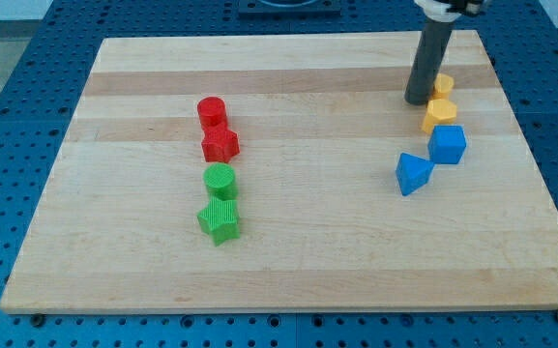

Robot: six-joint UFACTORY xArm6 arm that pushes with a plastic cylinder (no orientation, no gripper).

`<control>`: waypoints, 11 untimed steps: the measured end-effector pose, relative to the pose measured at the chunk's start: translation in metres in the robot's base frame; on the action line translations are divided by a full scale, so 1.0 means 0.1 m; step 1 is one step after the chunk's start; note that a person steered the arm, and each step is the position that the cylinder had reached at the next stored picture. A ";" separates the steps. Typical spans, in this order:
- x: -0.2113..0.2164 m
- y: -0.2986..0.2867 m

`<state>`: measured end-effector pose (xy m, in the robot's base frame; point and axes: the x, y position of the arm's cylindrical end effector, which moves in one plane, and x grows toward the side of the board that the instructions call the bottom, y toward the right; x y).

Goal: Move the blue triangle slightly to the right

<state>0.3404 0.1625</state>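
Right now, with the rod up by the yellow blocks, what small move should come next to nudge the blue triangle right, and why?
Probably bring my tip down the view and left of the blue triangle. It now sits above the triangle, beside the yellow blocks; pushing right needs contact from the triangle's left. The blue cube sits close at its upper right, so keep the push short.

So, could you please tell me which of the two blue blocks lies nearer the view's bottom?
The blue triangle. It sits lower and further left than the blue cube, which touches its upper right corner.
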 end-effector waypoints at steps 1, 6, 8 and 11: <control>0.00 -0.39; 1.03 -0.51; 1.06 -0.51; 1.28 -0.45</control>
